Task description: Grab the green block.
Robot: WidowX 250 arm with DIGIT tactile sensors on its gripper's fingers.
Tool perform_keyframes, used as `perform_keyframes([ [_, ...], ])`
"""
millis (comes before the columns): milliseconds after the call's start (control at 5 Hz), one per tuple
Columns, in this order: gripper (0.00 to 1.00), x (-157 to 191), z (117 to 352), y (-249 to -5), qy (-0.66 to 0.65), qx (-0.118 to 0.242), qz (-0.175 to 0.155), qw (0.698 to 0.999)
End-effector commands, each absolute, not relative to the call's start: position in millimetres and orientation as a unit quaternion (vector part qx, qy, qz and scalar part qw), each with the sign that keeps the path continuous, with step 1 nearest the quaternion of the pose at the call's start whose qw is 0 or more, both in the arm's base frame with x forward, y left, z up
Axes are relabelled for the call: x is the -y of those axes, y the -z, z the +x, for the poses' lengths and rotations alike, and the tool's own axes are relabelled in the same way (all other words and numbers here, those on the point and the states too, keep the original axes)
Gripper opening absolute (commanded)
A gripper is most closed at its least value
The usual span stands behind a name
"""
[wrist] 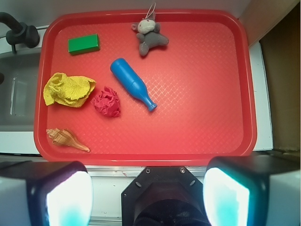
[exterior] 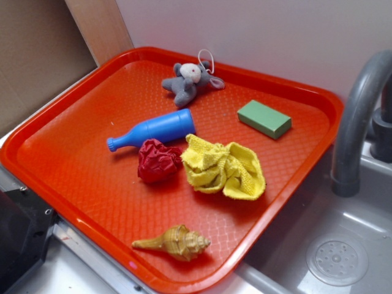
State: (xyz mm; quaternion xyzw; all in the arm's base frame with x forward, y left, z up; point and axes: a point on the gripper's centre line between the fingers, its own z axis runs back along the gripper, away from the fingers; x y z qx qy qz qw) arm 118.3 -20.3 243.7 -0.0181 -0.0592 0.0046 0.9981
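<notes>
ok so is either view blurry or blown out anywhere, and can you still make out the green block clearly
Exterior view: evenly lit and fairly sharp, soft shadows under the objects, green block crisp on the red tray. Wrist view: tray in focus, green block clear at its far corner, but the claw fingers at the bottom edge are blurred and glow overexposed white-cyan.

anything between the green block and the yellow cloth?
No. Bare red tray separates the green block and the yellow cloth; clearest in the exterior view, and the wrist view agrees.
</notes>
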Motion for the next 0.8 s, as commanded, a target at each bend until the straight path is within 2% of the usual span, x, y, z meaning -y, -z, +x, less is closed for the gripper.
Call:
perform_keyframes([
  [0, 1.00, 20, 118, -244, -0.005, 0.059, -0.018, 0.998],
  [200, 1.00, 43, 127, -239, 0.022, 0.010, -0.041, 0.999],
  [400, 1.00, 66, 137, -242, -0.040, 0.025, -0.071, 0.996],
  [600, 1.00, 85, 154, -234, -0.143, 0.044, -0.084, 0.985],
])
